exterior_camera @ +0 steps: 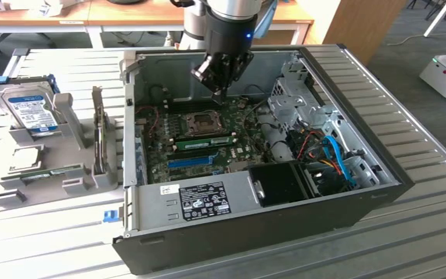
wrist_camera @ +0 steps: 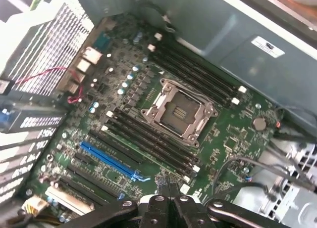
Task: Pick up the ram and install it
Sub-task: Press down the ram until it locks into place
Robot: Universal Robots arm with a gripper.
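Ribbed metal table (exterior_camera: 424, 192), matt grey steel case (exterior_camera: 324, 64)

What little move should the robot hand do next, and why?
Probably open its fingers. The gripper is shut with nothing visibly in it, high over the motherboard, while a green ram stick sits in the gray holder outside, on the exterior view's left.

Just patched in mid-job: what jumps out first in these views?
The open computer case fills the middle of the table, its green motherboard exposed with the bare CPU socket at its centre. The arm's shut pincer hangs over the board. A ram stick sits by the socket, near the blue slot.
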